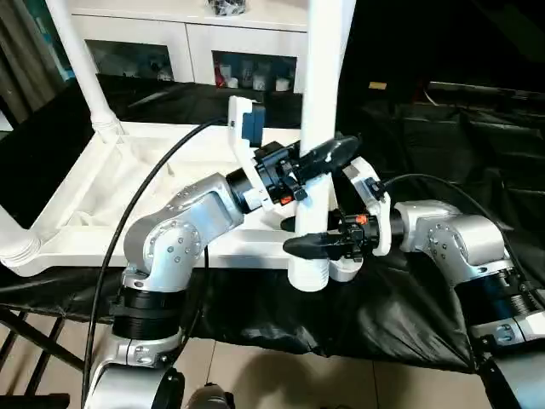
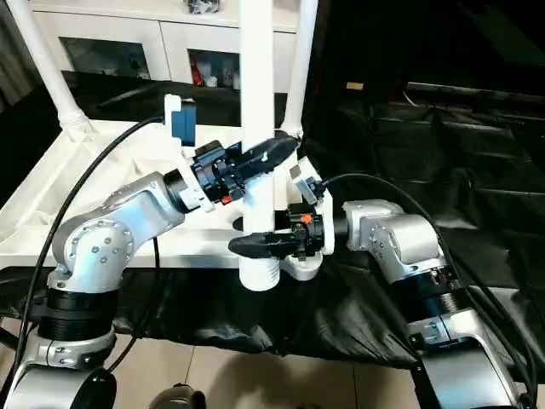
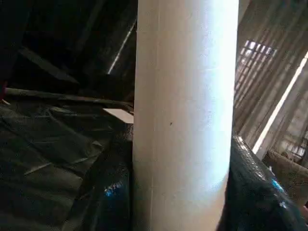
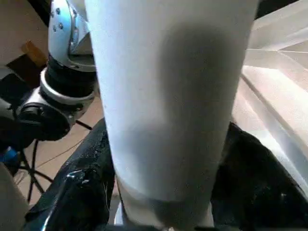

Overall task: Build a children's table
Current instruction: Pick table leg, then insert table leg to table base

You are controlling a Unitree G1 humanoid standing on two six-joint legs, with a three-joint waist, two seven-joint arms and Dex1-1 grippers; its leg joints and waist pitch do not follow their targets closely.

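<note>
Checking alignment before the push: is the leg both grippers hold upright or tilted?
Upright. The leg rises straight between the left gripper and right gripper, its threaded end beside the tabletop corner.

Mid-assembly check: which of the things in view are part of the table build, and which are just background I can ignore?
Part of the job:
- upside-down table top
- leg held upright at its near corner by the left gripper and right gripper
- fitted legs

Background:
- white cabinet
- black cloth
- cable
</note>
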